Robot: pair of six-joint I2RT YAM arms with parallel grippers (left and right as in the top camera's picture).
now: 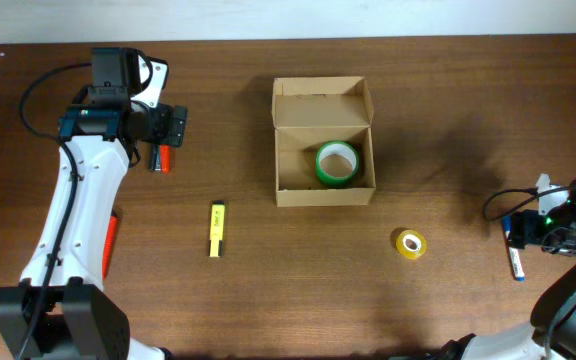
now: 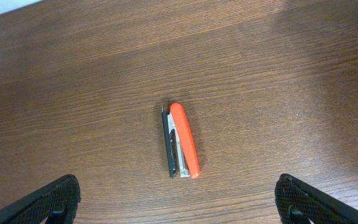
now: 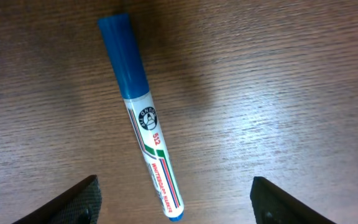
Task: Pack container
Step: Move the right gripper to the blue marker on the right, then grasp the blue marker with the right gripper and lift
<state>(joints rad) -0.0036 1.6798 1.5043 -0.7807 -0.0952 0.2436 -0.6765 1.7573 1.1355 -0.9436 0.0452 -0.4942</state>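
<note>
On my overhead feed the container (image 1: 324, 196) sits on the counter (image 1: 268, 300) a little past the middle, towards the far edge. Its flap lid is folded back on the far side, so the inside is open to view. A green tape roll (image 1: 320, 166) lies flat inside it, against the right-hand part of the floor.

A yellow tape roll (image 1: 401, 243) lies on the bare counter outside the box, nearer me and to the right, well apart from the cardboard. A yellow marker (image 1: 217, 229) lies to the near left of the box, with its long axis running towards me.

My left claw (image 2: 179, 199) is spread wide and pinches nothing. Its two dark fingers show only at the bottom corners of the left wrist feed. A red stapler (image 2: 182, 140) lies flat on the wood between and ahead of them, and neither finger touches it. An orange-red thing (image 1: 111, 240) shows beside the left arm, mostly hidden, and I cannot tell what it is.

My right claw (image 3: 176, 202) is at the far right of the counter, also spread and holding nothing. A blue marker (image 3: 145, 118) with a white barrel lies at a slant between its fingers. The cap end points away and the butt end reaches the bottom of the wrist feed. The fingers stand clear on both sides.
</note>
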